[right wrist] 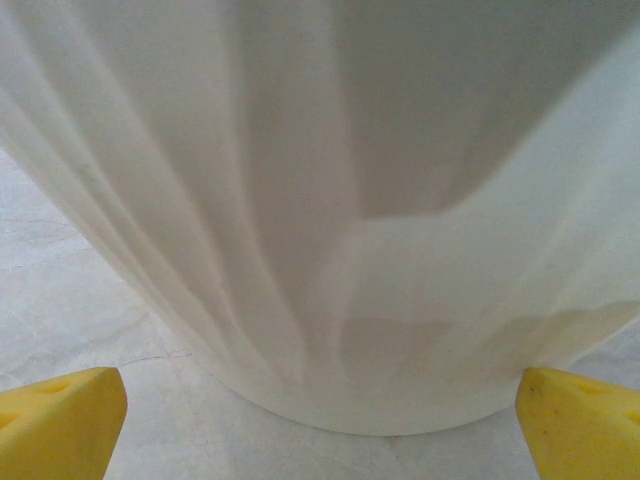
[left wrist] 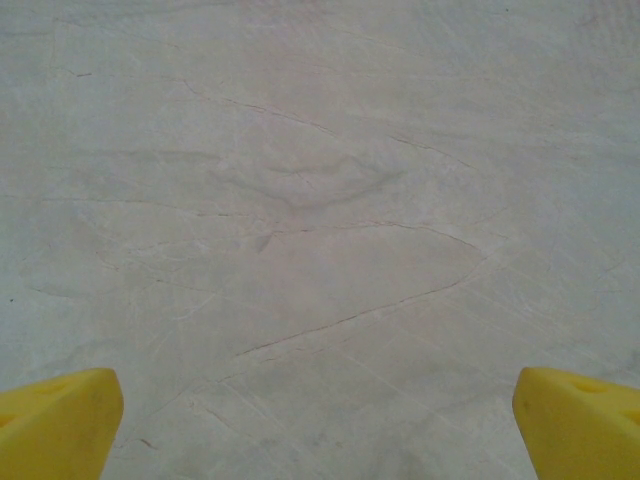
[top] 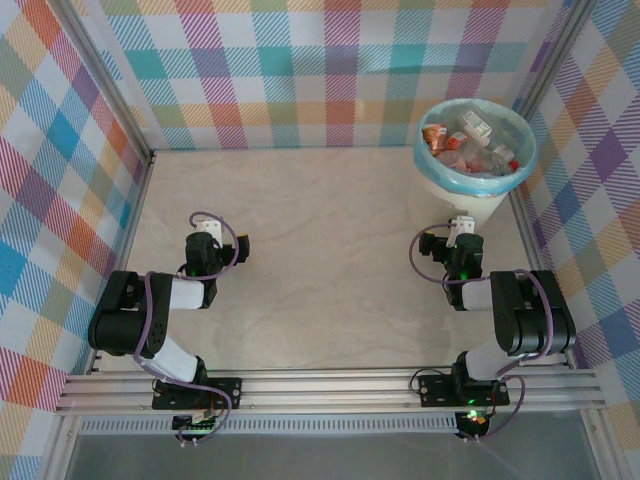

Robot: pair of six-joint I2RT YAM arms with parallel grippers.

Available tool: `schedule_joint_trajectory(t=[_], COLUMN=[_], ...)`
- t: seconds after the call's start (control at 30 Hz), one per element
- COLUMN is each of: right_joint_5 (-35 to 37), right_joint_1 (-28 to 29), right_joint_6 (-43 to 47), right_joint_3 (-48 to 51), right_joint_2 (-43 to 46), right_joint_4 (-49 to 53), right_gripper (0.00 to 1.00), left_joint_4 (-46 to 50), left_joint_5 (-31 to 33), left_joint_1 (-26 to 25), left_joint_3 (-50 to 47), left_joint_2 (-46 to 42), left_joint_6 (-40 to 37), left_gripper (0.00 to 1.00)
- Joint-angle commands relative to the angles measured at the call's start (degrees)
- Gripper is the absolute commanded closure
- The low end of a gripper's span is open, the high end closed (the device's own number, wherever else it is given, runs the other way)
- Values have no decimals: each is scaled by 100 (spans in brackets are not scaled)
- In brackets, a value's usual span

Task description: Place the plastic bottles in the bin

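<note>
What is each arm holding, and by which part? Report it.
Nothing is held. The left fingers stand wide apart over the table, with nothing between them; the right fingers stand wide apart, empty, facing the bin.

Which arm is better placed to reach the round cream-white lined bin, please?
Right: the right gripper sits just before the cream-white bin, jaws open; the left gripper is across the table.

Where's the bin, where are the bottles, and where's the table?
bin (top: 470, 184): top external view, front of its blue-green bag rim.
plastic bottles (top: 470, 140): top external view, middle of the pile inside the bin.
table (top: 320, 230): top external view, bare middle patch.
</note>
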State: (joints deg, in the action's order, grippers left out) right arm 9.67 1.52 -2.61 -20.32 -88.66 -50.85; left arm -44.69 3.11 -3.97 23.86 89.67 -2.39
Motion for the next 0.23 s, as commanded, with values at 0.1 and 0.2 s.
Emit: schedule_joint_trajectory(t=[0.1, 0.2], right_joint_5=[37, 35], right_joint_1=[8, 14], right_joint_6=[-82, -82], right_joint_3=[-140, -139], right_joint_2=[87, 89], right_joint_4=[-6, -10], right_gripper=[0, 0], left_joint_4=[-2, -19], left_joint_5=[64, 73], left_joint_1=[35, 32], left_joint_3=[108, 89], left_joint_2=[-1, -10], left_joint_6=[46, 46], left_gripper=[0, 0])
